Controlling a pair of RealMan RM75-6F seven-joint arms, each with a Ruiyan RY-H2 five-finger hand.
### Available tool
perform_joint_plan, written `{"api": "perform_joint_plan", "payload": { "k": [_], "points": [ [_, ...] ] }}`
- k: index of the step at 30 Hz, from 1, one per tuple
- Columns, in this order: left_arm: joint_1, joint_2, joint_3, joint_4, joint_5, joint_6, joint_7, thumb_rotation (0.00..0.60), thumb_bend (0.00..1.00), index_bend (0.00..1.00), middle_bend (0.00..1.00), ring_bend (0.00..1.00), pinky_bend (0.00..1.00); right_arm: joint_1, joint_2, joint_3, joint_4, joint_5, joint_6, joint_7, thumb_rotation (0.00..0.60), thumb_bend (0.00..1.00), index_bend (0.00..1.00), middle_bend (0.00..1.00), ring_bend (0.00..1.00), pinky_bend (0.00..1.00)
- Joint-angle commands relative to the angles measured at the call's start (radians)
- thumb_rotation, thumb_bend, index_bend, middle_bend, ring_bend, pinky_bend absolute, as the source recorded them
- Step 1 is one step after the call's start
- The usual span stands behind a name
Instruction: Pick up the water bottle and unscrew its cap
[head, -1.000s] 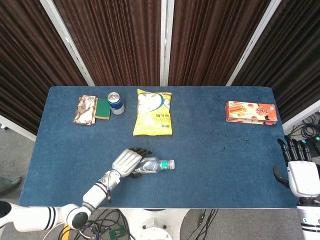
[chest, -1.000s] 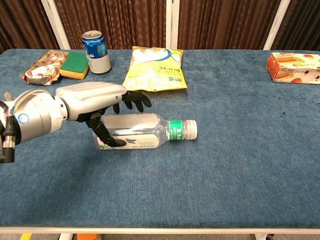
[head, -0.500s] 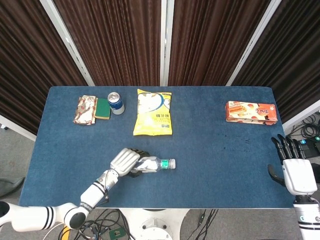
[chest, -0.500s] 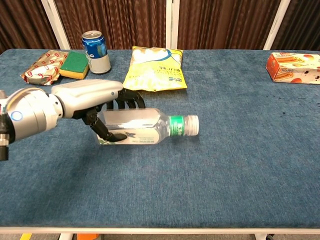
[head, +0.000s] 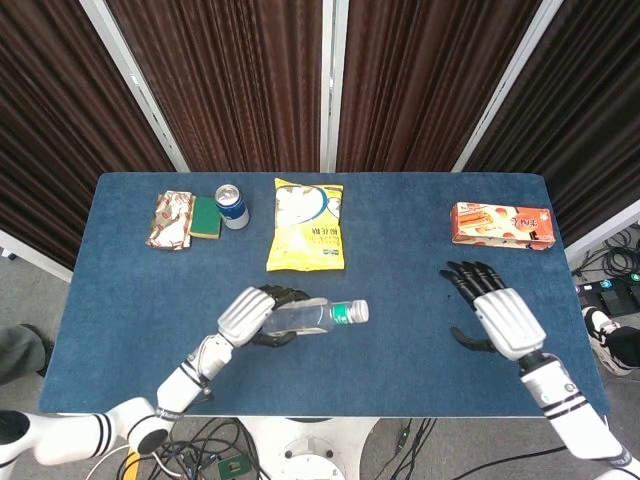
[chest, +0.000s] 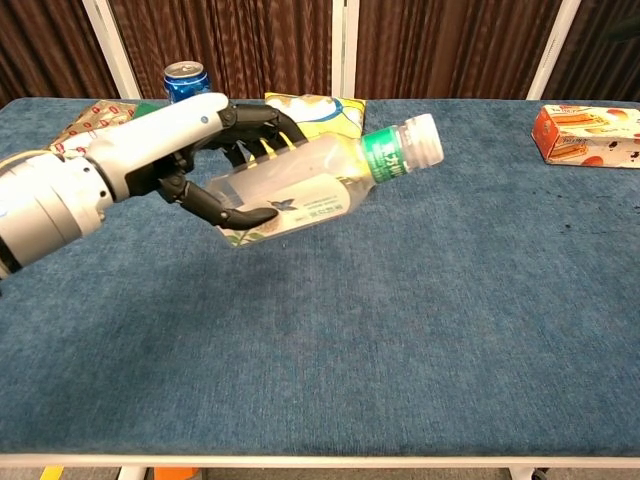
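From the head view, the left hand (head: 250, 314) wraps its dark fingers around the body of the clear water bottle (head: 315, 316), which lies roughly level over the front middle of the blue desk (head: 400, 250), its white cap (head: 359, 311) pointing toward the right hand (head: 498, 315). That hand hovers over the desk's right front part, well apart from the bottle, fingers spread and holding nothing. Along the far edge sit a patterned snack packet (head: 171, 220), a green sponge (head: 206, 217), a blue soda can (head: 232, 206), a yellow chip bag (head: 307, 225) and an orange biscuit box (head: 501, 224). From the chest view, the left hand (chest: 195, 150) grips the water bottle (chest: 310, 185) clear of the desk (chest: 400, 330), tilted with the cap (chest: 426, 138) raised to the right; the right hand is outside this view.
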Motion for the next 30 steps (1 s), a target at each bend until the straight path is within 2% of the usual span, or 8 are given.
{"api": "perform_joint_plan", "payload": {
  "k": [1,7,12,30],
  "points": [
    [-0.005,-0.009,-0.01,-0.003,-0.004,0.006,-0.002,0.6,0.32,0.38,0.41,0.36,0.43,0.084,-0.018,0.033,-0.029,0.056,-0.096,0.009,0.6,0.14,0.15,0.05,0.0,0.0],
    [-0.018,-0.015,-0.026,-0.018,-0.02,-0.002,0.014,0.6,0.32,0.38,0.41,0.36,0.43,0.17,-0.065,0.059,-0.017,0.137,-0.189,-0.009,0.6,0.07,0.2,0.05,0.0,0.0],
    [-0.017,-0.017,-0.032,-0.023,-0.033,0.003,0.023,0.6,0.32,0.38,0.41,0.36,0.43,0.21,-0.088,0.062,-0.013,0.166,-0.227,-0.013,0.6,0.04,0.23,0.05,0.0,0.0],
    [-0.02,-0.02,-0.035,-0.035,-0.046,0.012,0.048,0.6,0.32,0.38,0.41,0.36,0.43,0.251,-0.11,0.045,-0.024,0.165,-0.213,-0.008,0.6,0.04,0.24,0.05,0.0,0.0]
  ]
}}
